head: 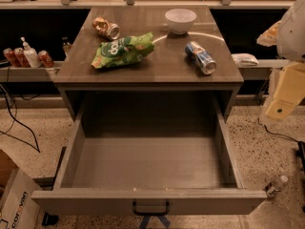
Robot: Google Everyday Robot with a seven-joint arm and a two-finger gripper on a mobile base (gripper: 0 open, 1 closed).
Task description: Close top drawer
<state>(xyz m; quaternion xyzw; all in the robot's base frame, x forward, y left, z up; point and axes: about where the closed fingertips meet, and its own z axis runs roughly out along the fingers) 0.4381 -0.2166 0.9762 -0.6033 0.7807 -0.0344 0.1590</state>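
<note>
**A:** Status on the close-drawer job?

**B:** Not begun, as far as I cd see. The top drawer stood pulled right out, whole box exposed. By my reckoning the entire push was left to do.

**A:** Where was the hand?

**B:** The hand hung at the right edge of view, off beside the desk, touching nothing. It was wide open. The drawer sat down & to the left of the hand, well apart from it. Its front panel was lower again and nearer the cam than the hand.

**A:** And the drawer itself?

**B:** Wide, deep, grey-brown wood, nothing inside. It had a plain flat front w/ one small dark loop handle at centre, far left of the hand and below it. It looked square in its opening, no tilt I cd make out.

**A:** Anything in the way?

**B:** Not in the box. Desk top, up & left of the hand, carried a green snack bag, a blue can, a gold can & a white bowl. None hung over the drawer opening. I judged the hand had to come round to the front panel & shove it in.
</note>
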